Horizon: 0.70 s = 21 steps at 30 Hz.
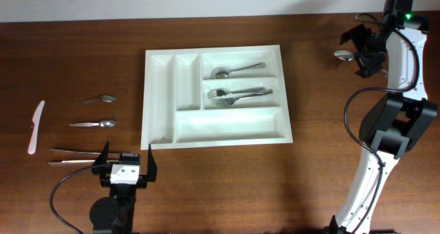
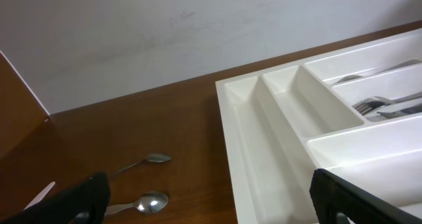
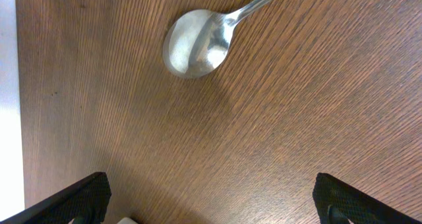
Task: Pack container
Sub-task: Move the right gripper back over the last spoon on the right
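Beneath right end effector [image 1: 362,49], spoon [image 1: 342,54] half-hidden

White tray [image 1: 227,126] on brown, fine-grained wooden table [image 1: 69,55].
Silver cutlery [image 1: 237,94] inside, silver spoons [image 1: 100,98] at left, white knife [image 1: 36,126] at far left; black-and-white arms [image 1: 402,62] at lower left and right edge, green light [image 1: 409,16] at upper right.

Four spoons [image 1: 105,98], two forks [image 1: 237,94], one plastic knife [image 1: 36,127], one container [image 1: 159,96].
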### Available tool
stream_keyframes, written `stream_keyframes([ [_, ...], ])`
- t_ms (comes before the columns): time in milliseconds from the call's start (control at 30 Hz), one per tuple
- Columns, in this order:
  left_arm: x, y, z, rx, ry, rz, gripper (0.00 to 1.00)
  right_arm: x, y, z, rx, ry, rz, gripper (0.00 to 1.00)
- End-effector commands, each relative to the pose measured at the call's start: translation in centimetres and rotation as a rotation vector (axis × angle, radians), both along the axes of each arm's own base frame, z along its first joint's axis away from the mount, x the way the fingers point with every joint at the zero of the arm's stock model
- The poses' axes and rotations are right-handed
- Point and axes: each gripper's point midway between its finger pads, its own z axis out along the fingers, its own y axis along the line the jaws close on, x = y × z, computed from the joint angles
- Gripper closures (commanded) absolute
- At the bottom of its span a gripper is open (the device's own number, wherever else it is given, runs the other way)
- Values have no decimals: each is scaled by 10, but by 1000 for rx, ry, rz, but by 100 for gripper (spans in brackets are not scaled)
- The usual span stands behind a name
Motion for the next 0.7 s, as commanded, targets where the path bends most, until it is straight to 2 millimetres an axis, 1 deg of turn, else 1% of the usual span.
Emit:
stream_keyframes([
  [0, 0, 1, -2, 12, 0, 6, 1, 6, 11, 32, -35, -63, 42, 1],
  [100, 0, 1, -2, 12, 0, 6, 1, 9, 9, 32, -66, -66, 26, 1],
  [233, 0, 1, -2, 12, 0, 6, 1, 7, 1, 32, -26, -47, -122, 1],
  [300, 0, 1, -2, 12, 0, 6, 1, 3, -12, 32, 4, -34, -233, 2],
  [367, 0, 1, -2, 12, 0, 6, 1, -5, -26, 30, 33, -4, -337, 2],
  [533, 0, 1, -2, 12, 0, 6, 1, -39, -53, 23, 82, 115, -577, 1],
  [633, 0, 1, -2, 12, 0, 6, 1, -55, -66, 19, 47, 168, -660, 1],
  [667, 0, 1, -2, 12, 0, 6, 1, -57, -69, 19, 35, 171, -665, 1],
])
